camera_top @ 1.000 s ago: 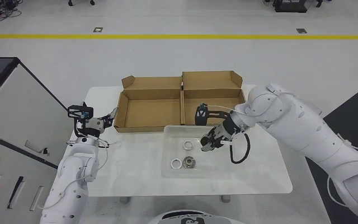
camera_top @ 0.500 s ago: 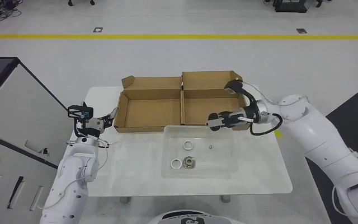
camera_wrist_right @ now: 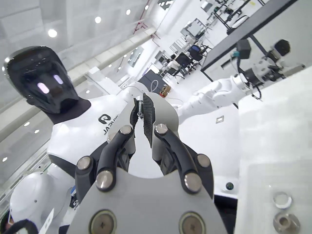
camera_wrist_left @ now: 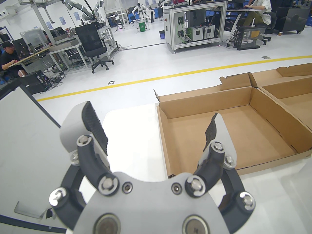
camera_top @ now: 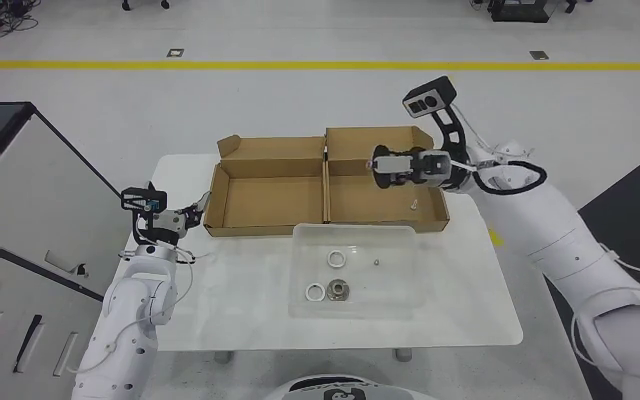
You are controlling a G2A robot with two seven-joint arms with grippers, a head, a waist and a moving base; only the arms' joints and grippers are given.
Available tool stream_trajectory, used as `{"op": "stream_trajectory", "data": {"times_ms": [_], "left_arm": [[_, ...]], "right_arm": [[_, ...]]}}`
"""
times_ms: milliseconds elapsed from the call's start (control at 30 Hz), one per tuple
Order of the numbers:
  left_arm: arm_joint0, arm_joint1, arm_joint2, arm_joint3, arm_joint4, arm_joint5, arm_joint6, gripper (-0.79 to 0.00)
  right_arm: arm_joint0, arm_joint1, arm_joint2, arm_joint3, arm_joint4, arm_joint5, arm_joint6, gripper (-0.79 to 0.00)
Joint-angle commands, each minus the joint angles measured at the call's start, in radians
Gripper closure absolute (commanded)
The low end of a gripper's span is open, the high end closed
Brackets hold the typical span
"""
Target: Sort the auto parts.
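Observation:
My right gripper (camera_top: 380, 166) hovers over the right cardboard box (camera_top: 345, 200), jaws shut on a small metal screw (camera_wrist_right: 139, 109) pinched at the fingertips; in its own view the gripper (camera_wrist_right: 140, 101) points away from the table. The clear tray (camera_top: 400, 300) in front of the boxes holds a white ring (camera_top: 337, 259), a tiny part (camera_top: 376, 262), another ring (camera_top: 316, 293) and a metal hub (camera_top: 340, 291). A small pale part (camera_top: 411, 203) lies in the right box. My left gripper (camera_wrist_left: 150, 112) stands open and empty beside the left box (camera_wrist_left: 243, 132), near the table's left edge (camera_top: 195, 211).
Both boxes sit side by side at the back of the white table (camera_top: 240, 290), flaps raised behind them. A grey panel (camera_top: 50, 200) stands just left of the table. Bare tabletop lies left and right of the tray.
My right gripper rose out of the tray and swung back over the right box, still shut on the screw. The left arm kept still.

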Motion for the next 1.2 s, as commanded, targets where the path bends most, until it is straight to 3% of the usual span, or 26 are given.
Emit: {"op": "stream_trajectory", "data": {"times_ms": [0, 333, 767, 1167], "left_arm": [[0.000, 0.000, 0.000, 0.000, 0.000, 0.000, 0.000, -0.785], [0.000, 0.000, 0.000, 0.000, 0.000, 0.000, 0.000, -0.785], [0.000, 0.000, 0.000, 0.000, 0.000, 0.000, 0.000, -0.785], [0.000, 0.000, 0.000, 0.000, 0.000, 0.000, 0.000, -0.785]], "right_arm": [[0.029, -0.021, -0.005, 0.005, 0.036, 0.007, 0.007, 0.000], [0.134, -0.139, 0.001, 0.032, 0.152, 0.063, 0.063, 0.000], [0.162, -0.269, 0.060, 0.067, 0.233, 0.126, 0.126, 0.000], [0.162, -0.269, 0.060, 0.067, 0.233, 0.126, 0.126, 0.000]]}}
